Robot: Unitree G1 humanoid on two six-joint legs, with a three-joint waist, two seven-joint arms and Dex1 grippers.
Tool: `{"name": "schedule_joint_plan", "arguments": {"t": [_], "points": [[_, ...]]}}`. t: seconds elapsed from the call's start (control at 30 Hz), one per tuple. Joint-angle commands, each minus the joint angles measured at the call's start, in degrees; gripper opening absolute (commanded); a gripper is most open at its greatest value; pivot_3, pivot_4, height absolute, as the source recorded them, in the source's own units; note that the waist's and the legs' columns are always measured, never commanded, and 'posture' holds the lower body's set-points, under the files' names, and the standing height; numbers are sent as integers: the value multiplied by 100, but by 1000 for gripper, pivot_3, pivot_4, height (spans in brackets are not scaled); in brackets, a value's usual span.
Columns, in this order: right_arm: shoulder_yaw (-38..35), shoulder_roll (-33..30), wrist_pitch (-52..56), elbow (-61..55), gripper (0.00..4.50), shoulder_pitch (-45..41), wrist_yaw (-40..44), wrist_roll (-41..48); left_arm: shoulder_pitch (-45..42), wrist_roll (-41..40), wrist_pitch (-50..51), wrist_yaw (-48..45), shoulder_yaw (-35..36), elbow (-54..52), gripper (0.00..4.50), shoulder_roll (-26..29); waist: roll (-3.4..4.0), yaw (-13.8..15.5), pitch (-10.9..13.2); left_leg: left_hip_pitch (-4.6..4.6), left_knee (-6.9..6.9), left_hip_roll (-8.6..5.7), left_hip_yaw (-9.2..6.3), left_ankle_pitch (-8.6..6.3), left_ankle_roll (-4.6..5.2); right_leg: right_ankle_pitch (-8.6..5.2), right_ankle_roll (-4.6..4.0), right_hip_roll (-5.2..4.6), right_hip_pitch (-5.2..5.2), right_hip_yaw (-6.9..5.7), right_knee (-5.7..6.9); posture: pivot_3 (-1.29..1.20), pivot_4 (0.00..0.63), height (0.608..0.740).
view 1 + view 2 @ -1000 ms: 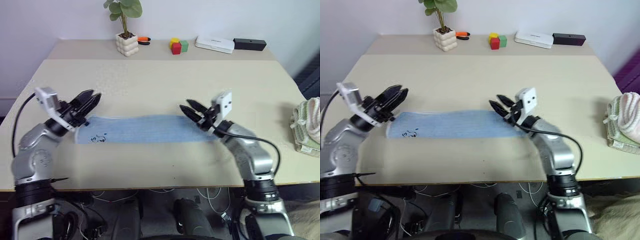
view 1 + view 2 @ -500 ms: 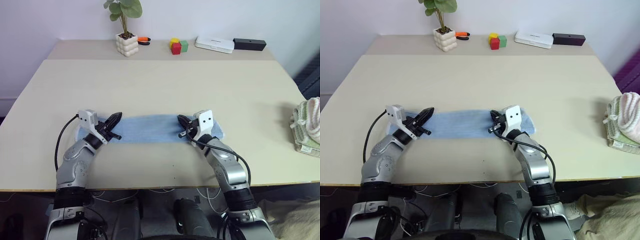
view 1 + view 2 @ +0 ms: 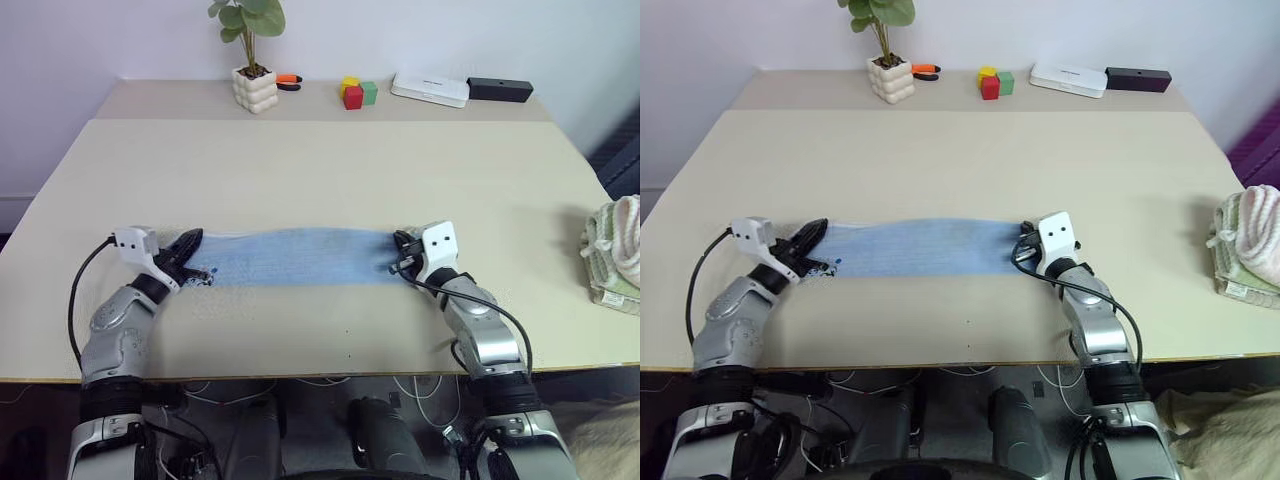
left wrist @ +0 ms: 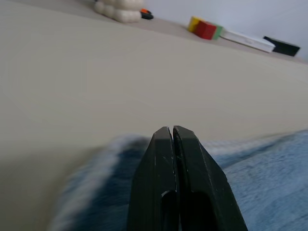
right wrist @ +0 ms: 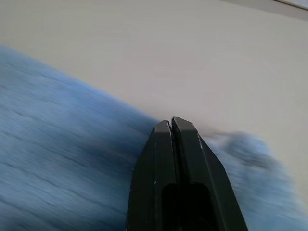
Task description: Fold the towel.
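Looking left to right, I have the left gripper (image 3: 192, 240) low at the towel's (image 3: 300, 257) left end, its fingers (image 4: 159, 168) pressed together over the blue cloth; I cannot tell whether any cloth is pinched. The towel lies stretched flat across the near half of the bench (image 3: 320, 160), its long side running between both arms. At its right end my right gripper (image 3: 400, 243) sits likewise low, fingers (image 5: 185, 159) together, tips resting over the towel's far edge.

We see bare table (image 3: 320, 170) beyond the towel (image 3: 295, 258); the plant pot (image 3: 254, 88), blocks (image 3: 357, 93) and boxes (image 3: 430, 88) line its far edge, folded towels (image 3: 615, 255) stand right.
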Motion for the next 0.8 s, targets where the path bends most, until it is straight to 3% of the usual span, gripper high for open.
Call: {"name": "schedule_joint_plan", "arguments": {"t": [0.03, 0.33, 0.4, 0.5, 0.67, 0.73, 0.8], "points": [[-250, -217, -60, -45, 28, 12, 190, 99, 23, -60, -101, -42, 296, -20, 50, 224, 0, -2, 0, 0, 0, 0, 0, 0, 0, 0, 0, 0, 0, 0, 0, 0, 150, 740], [-596, -255, 431, -347, 28, -148, 793, 882, -49, -311, 195, -180, 557, -5, 50, 454, 0, -5, 0, 0, -2, 0, 0, 0, 0, 0, 0, 0, 0, 0, -2, 0, 150, 740], [-610, -308, 530, -505, 526, -166, 969, 1032, -47, -447, 391, -248, 565, -108, 0, 475, 0, -5, 0, 0, -1, 0, 0, 0, 0, 0, 0, 0, 0, 0, -2, 0, 150, 740], [-793, -355, 1022, -963, 1797, -259, 1145, 1561, 78, -1113, 903, -841, 587, -638, 886, 512, 0, -11, 0, -1, -1, 2, 0, 0, 0, 0, 0, 1, -1, 0, -1, 0, 150, 740], [-981, -931, 1010, -1696, 4355, 213, 1990, 1974, 5, -1118, 1099, -1311, 426, -936, 3446, 859, -2, 22, -1, -2, -3, 1, 0, 0, 0, 0, 0, -1, 0, 0, -6, 0, 150, 740], [-1032, -1121, 822, -1827, 4500, 396, 2155, 1930, -86, -925, 985, -1481, 310, -803, 4450, 1036, -2, 11, -1, -1, -4, 1, -1, -1, 1, -1, -2, -1, 5, -2, -13, 0, 150, 740], [-936, -1288, 540, -1926, 4500, 592, 2285, 1698, -231, -961, 1033, -1625, 283, -675, 4450, 1102, -1, 0, -1, 0, -3, 0, 0, -1, 1, -3, -5, -1, 6, -2, -17, 0, 150, 740]]}}
